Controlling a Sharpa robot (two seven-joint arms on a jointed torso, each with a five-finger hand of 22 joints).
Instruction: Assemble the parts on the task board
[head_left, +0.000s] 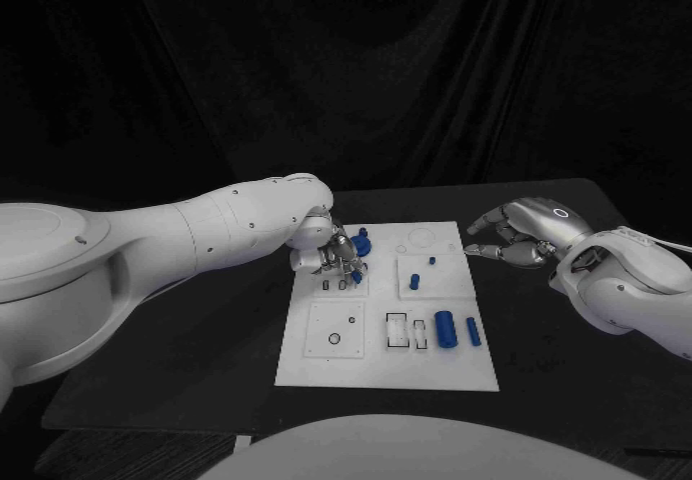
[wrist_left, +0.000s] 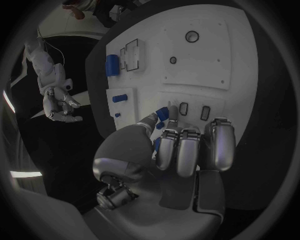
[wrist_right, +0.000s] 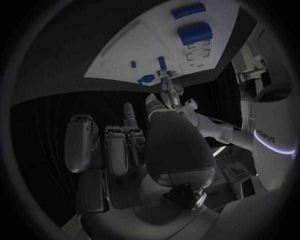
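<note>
On the left of the black counter (head_left: 173, 350), the robot's left arm reaches across to the far left part of the white task board (head_left: 387, 375), where the left hand (head_left: 326, 255) hovers with its fingers curled down over the plate. A small blue part (wrist_left: 162, 113) sits pinched between its thumb and fingertips, just beside two dark oblong slots (wrist_left: 194, 110) in the board. Next to that hand, toward the far edge, stands a blue round part (head_left: 362, 241). Further right on the board, two small blue pegs (head_left: 415, 281) stand on a raised square tile. Near the board's right edge lie a thick blue cylinder (head_left: 446, 329) and, just beside it, a thinner blue rod (head_left: 473, 331), both to the right of a pair of rectangular outlines (head_left: 397, 330). Off the board's far right corner, the right hand (head_left: 516, 236) hovers above the counter, fingers loosely curled and apart, holding nothing.
</note>
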